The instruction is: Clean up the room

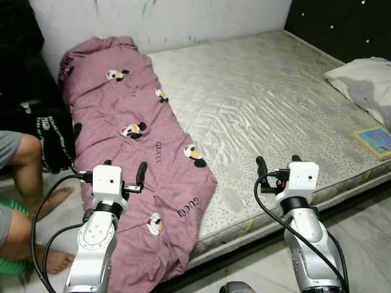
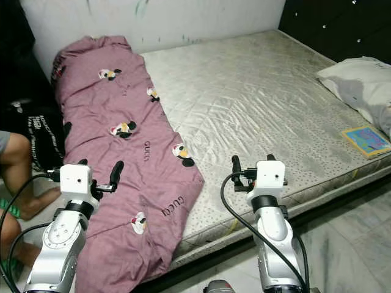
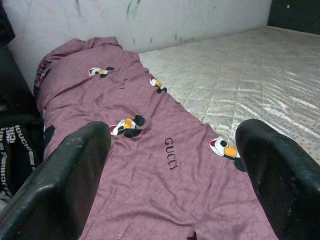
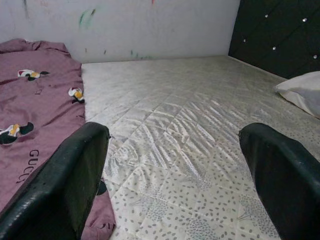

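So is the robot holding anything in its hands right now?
No. The left end effector above the purple blanket and the right end effector are open and empty.

The two head views look forward and down from above the near edge of the mattress (image 1: 269, 91), taking in its whole width from the purple quilt (image 1: 131, 140) across to the pillow (image 2: 357, 82). Each wrist view sits low, just off that near edge, looking level across the mattress toward the wall (image 4: 125, 25). The left wrist view faces along the quilt; the right faces bare mattress, with quilt at its edge.
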Controlling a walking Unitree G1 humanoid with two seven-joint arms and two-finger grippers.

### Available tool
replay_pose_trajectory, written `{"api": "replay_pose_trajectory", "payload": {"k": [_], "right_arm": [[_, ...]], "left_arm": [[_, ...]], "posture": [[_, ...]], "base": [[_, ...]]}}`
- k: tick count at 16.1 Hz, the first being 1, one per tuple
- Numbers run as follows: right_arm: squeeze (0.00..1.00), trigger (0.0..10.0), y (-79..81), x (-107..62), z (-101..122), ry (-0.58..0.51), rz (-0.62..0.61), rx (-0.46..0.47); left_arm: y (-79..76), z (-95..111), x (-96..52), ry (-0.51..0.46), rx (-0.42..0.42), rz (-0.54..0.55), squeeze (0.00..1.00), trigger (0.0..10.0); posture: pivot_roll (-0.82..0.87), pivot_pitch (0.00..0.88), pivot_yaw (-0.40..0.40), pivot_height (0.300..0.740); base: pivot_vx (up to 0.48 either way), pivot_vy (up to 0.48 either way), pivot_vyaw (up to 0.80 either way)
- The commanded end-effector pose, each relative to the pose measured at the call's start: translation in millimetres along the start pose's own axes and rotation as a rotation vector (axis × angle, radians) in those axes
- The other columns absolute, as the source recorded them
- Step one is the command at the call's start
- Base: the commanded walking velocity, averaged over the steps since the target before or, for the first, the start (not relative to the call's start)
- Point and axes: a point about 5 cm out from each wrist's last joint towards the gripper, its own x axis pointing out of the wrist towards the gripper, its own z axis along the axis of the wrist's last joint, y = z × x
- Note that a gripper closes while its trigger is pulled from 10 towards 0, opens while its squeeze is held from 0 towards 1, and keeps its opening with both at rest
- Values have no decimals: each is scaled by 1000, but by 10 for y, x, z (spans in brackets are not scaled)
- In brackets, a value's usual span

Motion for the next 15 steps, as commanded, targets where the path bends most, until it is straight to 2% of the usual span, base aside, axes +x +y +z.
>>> {"api": "replay_pose_trajectory", "payload": {"k": [1, 3, 9, 15], "right_arm": [[0, 10000, -18, 24, 0, 0, -2, -4], [0, 10000, -26, 31, -28, 26, -15, 35], [0, 10000, -14, 33, -5, 0, -6, 4], [0, 10000, -4, 17, -10, -1, 1, -3]], "left_arm": [[10, 42, 20, -6, 13, 0, 0, 10000], [8, 39, 20, -4, 11, 2, 0, 10000], [11, 36, 23, -1, 17, 10, 0, 10000], [5, 21, 16, 14, -1, 34, 0, 10000]], "posture": [[-59, 0, 62, 740], [-60, 0, 64, 740], [-61, 0, 65, 740], [-61, 0, 65, 740]], "base": [[0, 0, 0], [0, 0, -800], [0, 0, -695], [0, 0, 0]]}}
